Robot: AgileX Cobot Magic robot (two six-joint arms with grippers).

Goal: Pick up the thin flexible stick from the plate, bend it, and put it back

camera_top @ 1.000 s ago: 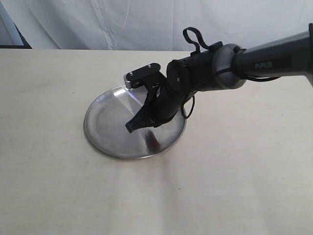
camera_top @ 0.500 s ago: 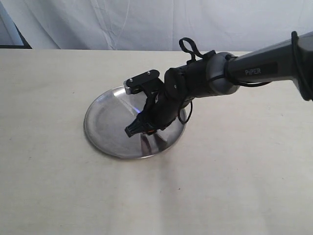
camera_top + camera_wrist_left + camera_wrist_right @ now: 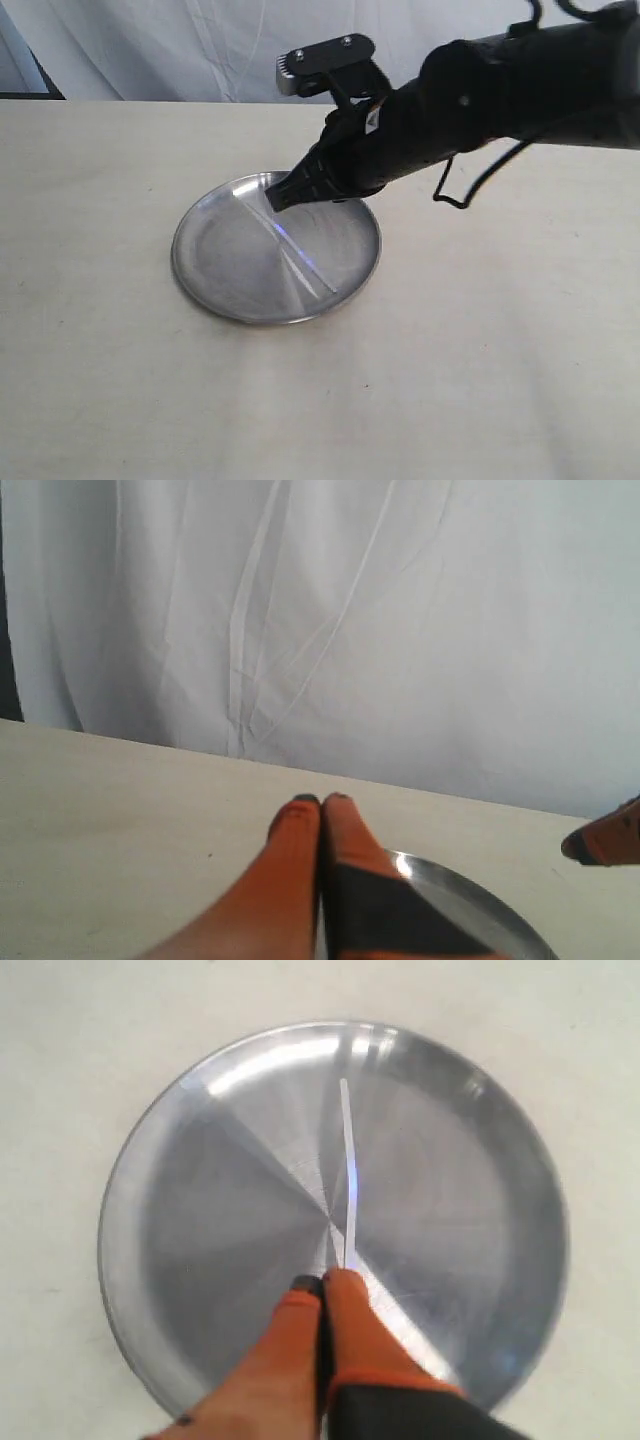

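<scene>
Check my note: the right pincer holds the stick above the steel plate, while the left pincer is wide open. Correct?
Not quite: the left pincer is shut, fingers together, as the left wrist view shows. Nor does the right pincer hold the thin flexible stick: it is shut on nothing above the plate.

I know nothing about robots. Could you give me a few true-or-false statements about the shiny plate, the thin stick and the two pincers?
1. The plate is round, shiny metal. True.
2. The right jaws are wide open. False: they are shut on nothing.
3. The thin stick looks nearly straight. True.
4. The left jaws grip one end of the stick. False: they are shut on nothing.
5. The plate sits on a pale table. True.
</scene>
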